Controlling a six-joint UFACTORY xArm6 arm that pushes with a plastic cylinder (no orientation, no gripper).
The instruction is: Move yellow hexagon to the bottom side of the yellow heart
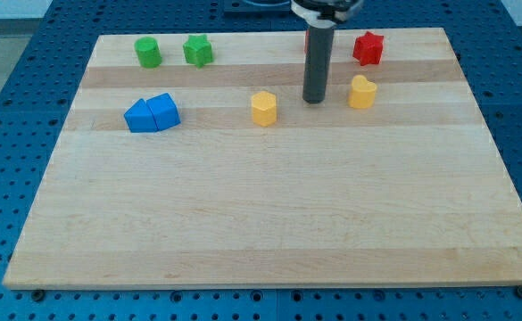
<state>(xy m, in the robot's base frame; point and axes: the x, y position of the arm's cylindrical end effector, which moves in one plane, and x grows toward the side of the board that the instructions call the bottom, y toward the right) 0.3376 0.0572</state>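
Bare wood fills the view's bottom half of the table (pixel 269 223), a pale plank board resting on a blue perforated base (pixel 11 80). No jaws are fitted on this arm, so nothing is held; it ends in a dark rod, and my tip (pixel 313 101) rests on the board in the upper half, touching no block.

Just to the view's left of my tip, and slightly lower, sits the yellow hexagon (pixel 263 108), near but clearly apart from the rod. It stands upright on a flat face (compact, with no clear long axis, so I cannot tell which way it points). To the view's right of my tip, a little higher, is the yellow heart (pixel 361 92), also apart from the rod. My tip lies between the two yellow blocks, and the hexagon is to the view's left of the heart, not below it.

Farther out, a red star-like block (pixel 368 48) sits above the heart near the top edge, and a sliver of another red block (pixel 307 40) shows behind the rod. At the view's left, two blue blocks (pixel 152 114) lie touching side by side. Above them stand a green cylinder (pixel 148 53) and a green star-shaped block (pixel 198 50), close together but apart.
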